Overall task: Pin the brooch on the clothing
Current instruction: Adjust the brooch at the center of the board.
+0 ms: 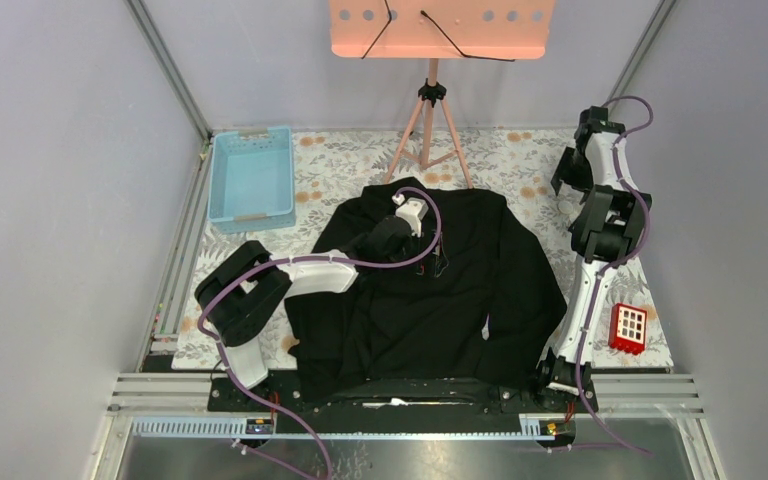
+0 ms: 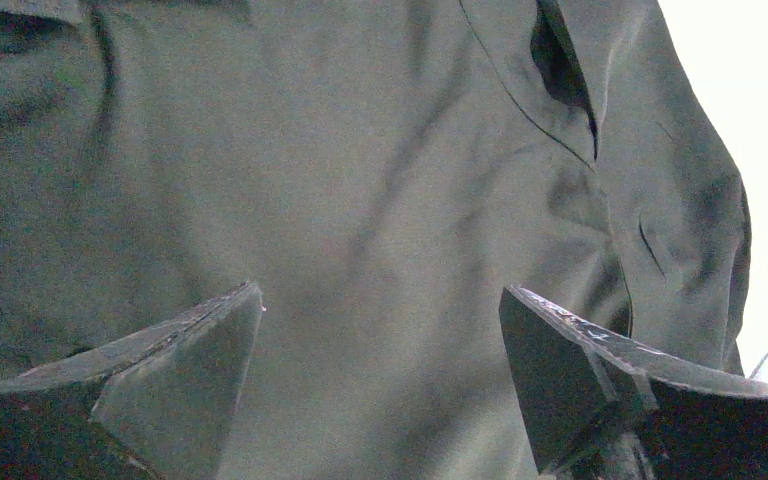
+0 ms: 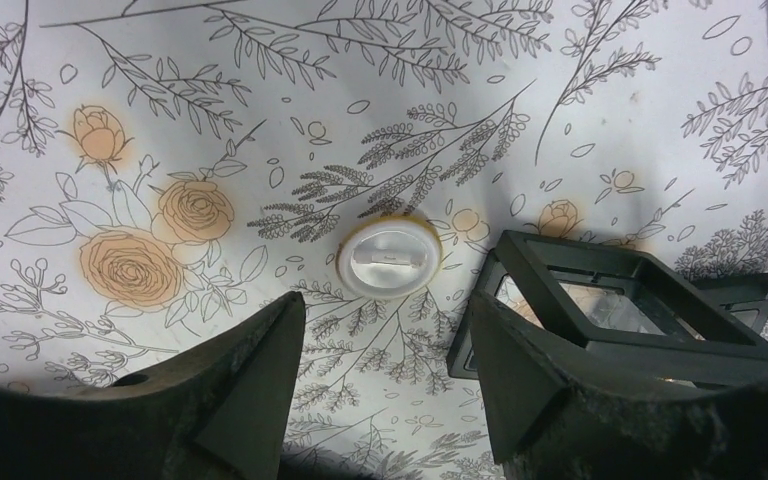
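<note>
White round brooch [image 3: 390, 258] lies on the floral worktop [image 3: 160, 100], apart from the black clothing [image 1: 430, 290] spread mid-worktop. Right hand [image 3: 385, 305] hovers over it, fingers apart, brooch between them, untouched. To pick cleanly: centre on the disc, avoid the black frame [image 3: 620, 300] just beside it, pinch the rim. Left hand [image 2: 380, 295] gapes wide above the clothing

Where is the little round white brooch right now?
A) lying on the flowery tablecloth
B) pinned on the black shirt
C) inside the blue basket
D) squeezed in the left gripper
A: the right wrist view shows the brooch lying flat on the flowery tablecloth, just ahead of the right gripper, whose jaws are open and not touching it.
</note>
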Action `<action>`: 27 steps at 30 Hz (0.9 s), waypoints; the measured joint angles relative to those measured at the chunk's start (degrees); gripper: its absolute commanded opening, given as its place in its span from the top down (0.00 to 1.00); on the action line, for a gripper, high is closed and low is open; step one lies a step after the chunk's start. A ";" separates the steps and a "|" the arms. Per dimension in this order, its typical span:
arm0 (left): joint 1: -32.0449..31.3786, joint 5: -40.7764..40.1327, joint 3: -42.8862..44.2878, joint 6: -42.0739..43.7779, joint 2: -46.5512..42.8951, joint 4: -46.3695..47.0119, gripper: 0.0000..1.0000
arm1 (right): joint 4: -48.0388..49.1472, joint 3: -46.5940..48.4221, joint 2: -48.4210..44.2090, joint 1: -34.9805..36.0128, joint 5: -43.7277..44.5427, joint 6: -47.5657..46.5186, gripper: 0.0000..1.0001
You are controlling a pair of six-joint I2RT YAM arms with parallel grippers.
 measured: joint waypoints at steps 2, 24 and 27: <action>0.00 0.00 0.00 -0.13 0.00 0.00 0.03 | -0.85 0.83 0.59 0.00 -0.37 -0.33 0.31; 0.04 -0.04 -1.16 -0.50 -0.07 0.07 0.03 | 2.54 -4.26 0.55 0.00 -9.97 1.86 0.17; 0.07 -0.02 -1.55 -0.50 -0.11 0.00 0.03 | 2.51 -5.03 0.55 0.00 -9.92 2.47 0.13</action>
